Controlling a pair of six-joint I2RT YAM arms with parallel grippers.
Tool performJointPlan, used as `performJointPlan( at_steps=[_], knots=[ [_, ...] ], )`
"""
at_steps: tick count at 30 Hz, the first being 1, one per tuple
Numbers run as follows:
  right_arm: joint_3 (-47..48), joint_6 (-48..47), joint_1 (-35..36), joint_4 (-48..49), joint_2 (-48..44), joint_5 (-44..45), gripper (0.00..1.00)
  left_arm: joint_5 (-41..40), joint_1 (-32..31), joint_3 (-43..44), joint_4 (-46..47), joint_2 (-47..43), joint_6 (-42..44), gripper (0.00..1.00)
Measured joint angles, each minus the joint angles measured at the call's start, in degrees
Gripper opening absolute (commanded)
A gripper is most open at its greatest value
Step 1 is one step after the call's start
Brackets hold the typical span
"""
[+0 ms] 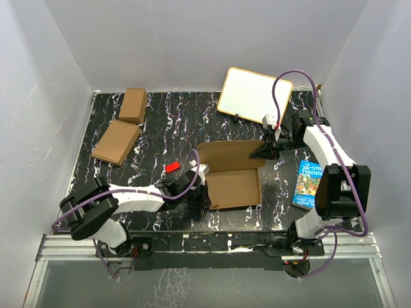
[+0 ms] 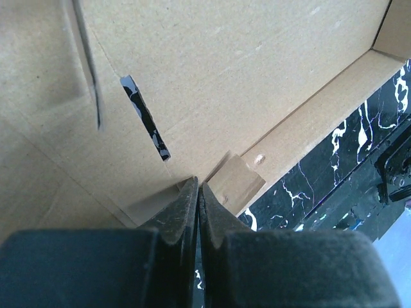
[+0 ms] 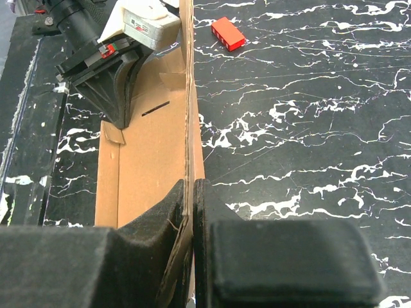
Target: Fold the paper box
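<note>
The paper box [image 1: 234, 186] lies mid-table as a shallow brown tray, with its back panel [image 1: 231, 154] raised behind it. My right gripper [image 1: 266, 153] is shut on the right end of that panel; in the right wrist view the jaws [image 3: 191, 185] pinch the upright cardboard edge [image 3: 187, 96]. My left gripper [image 1: 202, 192] is at the box's left end, shut with nothing between its fingers. Its tips [image 2: 198, 185] press on the box floor [image 2: 225, 77] beside a small corner tab [image 2: 241, 179] and a slit [image 2: 146, 119]. The right wrist view also shows the left gripper [image 3: 115, 96] over the tray [image 3: 151, 160].
Two other brown cartons [image 1: 133, 104] [image 1: 117, 142] sit at the back left. A whiteboard [image 1: 253, 93] leans at the back right. A blue book [image 1: 310, 184] lies right of the box. A small red block [image 1: 172, 167] [image 3: 228, 33] rests left of it.
</note>
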Motion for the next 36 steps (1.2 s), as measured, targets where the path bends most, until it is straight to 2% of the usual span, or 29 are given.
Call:
performJointPlan(
  at_steps=[14, 24, 31, 36],
  knots=[
    [-0.02, -0.02, -0.02, -0.15, 0.87, 0.15, 0.08, 1.90, -0.61, 0.02, 0.83, -0.57, 6.01, 0.05],
    [-0.02, -0.42, 0.00, -0.17, 1.38, 0.15, 0.08, -4.76, -0.68, -0.07, -4.87, -13.55, 7.52, 0.11],
    [-0.02, -0.66, 0.00, -0.20, 1.51, 0.17, 0.08, -11.17, -0.20, -3.23, -10.38, -22.58, 5.90, 0.44],
    [-0.02, -0.81, 0.00, -0.24, 1.51, 0.17, 0.08, -12.79, 4.07, -7.52, -13.73, -27.56, 0.94, 0.52]
  ],
)
